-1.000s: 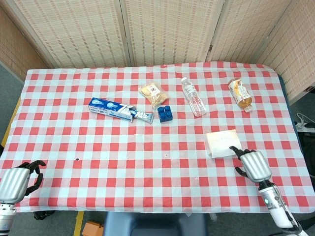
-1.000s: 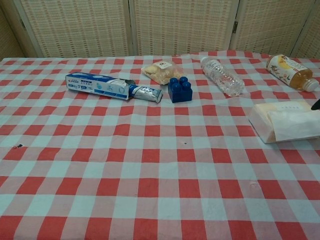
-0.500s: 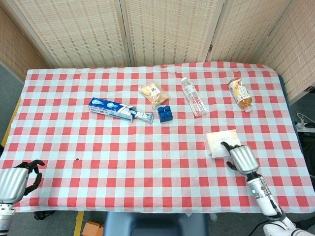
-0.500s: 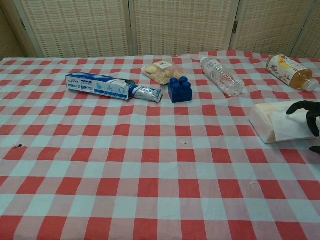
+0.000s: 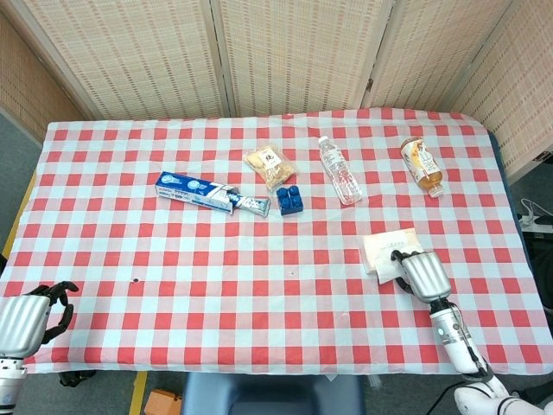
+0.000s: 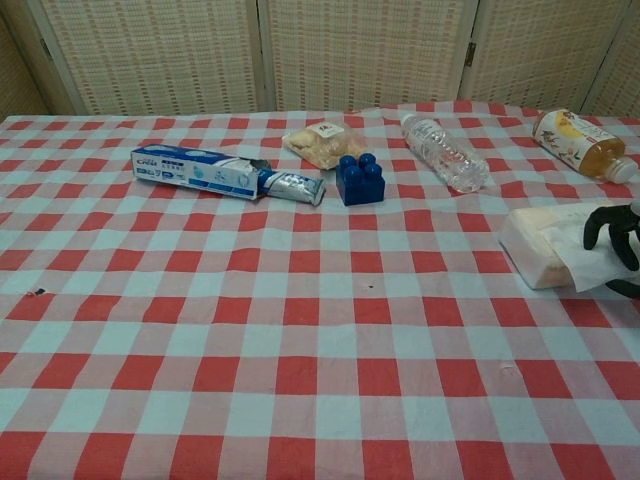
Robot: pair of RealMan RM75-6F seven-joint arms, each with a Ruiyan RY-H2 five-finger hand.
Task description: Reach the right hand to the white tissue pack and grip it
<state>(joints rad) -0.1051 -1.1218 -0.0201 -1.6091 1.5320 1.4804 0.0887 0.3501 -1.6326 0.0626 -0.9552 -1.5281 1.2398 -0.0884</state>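
White and soft-sided, the tissue pack (image 5: 385,251) lies at the lower right of the head view, on the checked tablecloth (image 5: 216,259). It is judged light and yielding, with a loose top sheet that could slip or crumple, so a hold across its long sides is advised. The right hand (image 5: 423,275) is seen over the pack's near edge, dark fingers (image 6: 602,226) curled on it; a firm grip cannot be confirmed. The left hand (image 5: 26,318), lower left, is curled on nothing.
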